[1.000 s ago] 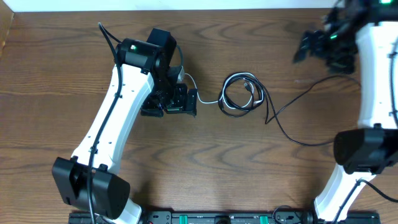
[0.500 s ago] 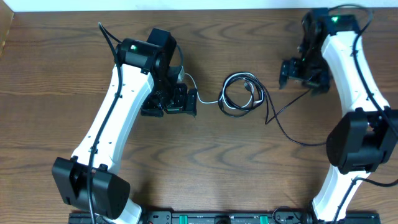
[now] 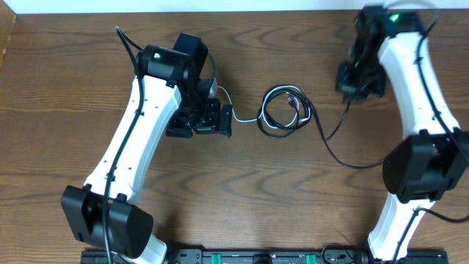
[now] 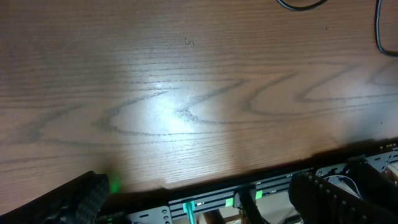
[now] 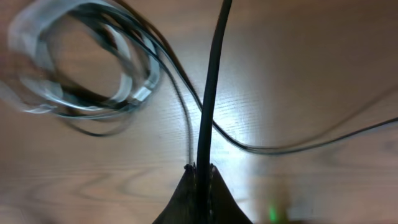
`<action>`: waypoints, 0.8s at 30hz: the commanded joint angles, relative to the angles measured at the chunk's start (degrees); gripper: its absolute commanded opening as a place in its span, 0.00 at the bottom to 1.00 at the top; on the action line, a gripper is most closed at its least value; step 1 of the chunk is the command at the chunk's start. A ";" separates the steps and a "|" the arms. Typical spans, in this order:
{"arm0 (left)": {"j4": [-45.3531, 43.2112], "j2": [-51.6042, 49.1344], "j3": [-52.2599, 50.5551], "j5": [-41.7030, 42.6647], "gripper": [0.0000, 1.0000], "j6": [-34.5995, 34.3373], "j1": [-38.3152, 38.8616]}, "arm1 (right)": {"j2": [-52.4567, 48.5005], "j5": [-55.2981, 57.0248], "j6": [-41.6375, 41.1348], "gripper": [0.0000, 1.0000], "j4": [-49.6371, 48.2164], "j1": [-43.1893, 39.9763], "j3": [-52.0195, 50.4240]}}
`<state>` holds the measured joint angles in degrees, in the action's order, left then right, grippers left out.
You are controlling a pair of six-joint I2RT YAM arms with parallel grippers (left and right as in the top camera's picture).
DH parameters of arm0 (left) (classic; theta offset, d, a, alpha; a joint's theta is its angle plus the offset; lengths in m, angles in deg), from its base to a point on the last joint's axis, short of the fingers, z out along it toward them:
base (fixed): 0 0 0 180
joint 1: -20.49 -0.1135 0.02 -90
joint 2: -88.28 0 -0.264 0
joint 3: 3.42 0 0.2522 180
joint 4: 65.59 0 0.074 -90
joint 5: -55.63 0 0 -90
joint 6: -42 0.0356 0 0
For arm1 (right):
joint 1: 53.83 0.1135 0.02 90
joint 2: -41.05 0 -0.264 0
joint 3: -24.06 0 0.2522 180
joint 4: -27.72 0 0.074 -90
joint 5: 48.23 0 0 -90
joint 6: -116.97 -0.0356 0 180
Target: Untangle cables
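Wood-grain table (image 3: 242, 191); thin cables (image 3: 286, 110) in a loose black-and-white coil.

Right claw (image 5: 200, 180) closed tight, arm at full stretch; left claw (image 3: 223, 119) low, jaw gap unclear.

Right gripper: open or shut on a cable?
Shut on a cable. In the right wrist view the right gripper has its tips closed on a black cable, which rises from between them.

No readable text, labels, brands or numbers in any view.
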<state>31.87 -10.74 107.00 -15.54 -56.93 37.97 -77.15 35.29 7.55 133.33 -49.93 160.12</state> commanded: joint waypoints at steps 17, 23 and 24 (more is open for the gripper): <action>0.20 -0.22 -0.17 -0.72 0.98 0.72 0.13 | 5.86 35.56 -0.98 0.02 -2.91 -5.07 56.35; 0.20 -0.22 -0.17 -0.72 0.98 0.72 0.13 | 3.32 41.90 -16.31 0.01 4.15 -11.30 50.53; 0.20 -0.22 -0.17 -0.72 0.98 0.72 0.13 | 2.84 40.24 -16.28 0.01 4.20 -11.87 49.20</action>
<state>31.87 -10.74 106.80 -15.68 -56.95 37.97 -71.92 72.06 -2.63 137.11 -60.25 212.07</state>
